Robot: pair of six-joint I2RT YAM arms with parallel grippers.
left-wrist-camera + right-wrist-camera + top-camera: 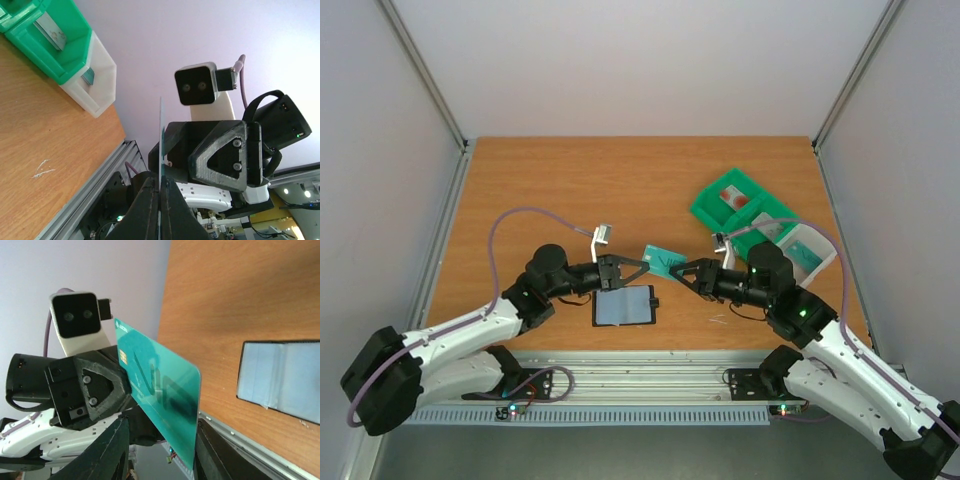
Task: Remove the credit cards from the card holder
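Right gripper (161, 425), jaws spread around the teal card (160, 390), should close on it while left gripper (160, 187) clamps its edge near the open holder (623, 306).

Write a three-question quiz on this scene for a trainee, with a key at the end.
1. True or false: the wallet is folded shut.
2. Which end effector clamps the teal card: A left, B right, C neither?
3. Fill in: the card with the red mark lies in the green ____.

Key
1. False; it lies open, lining up.
2. A; the left end effector is shut on it, while the right end effector has its fingers apart.
3. tray
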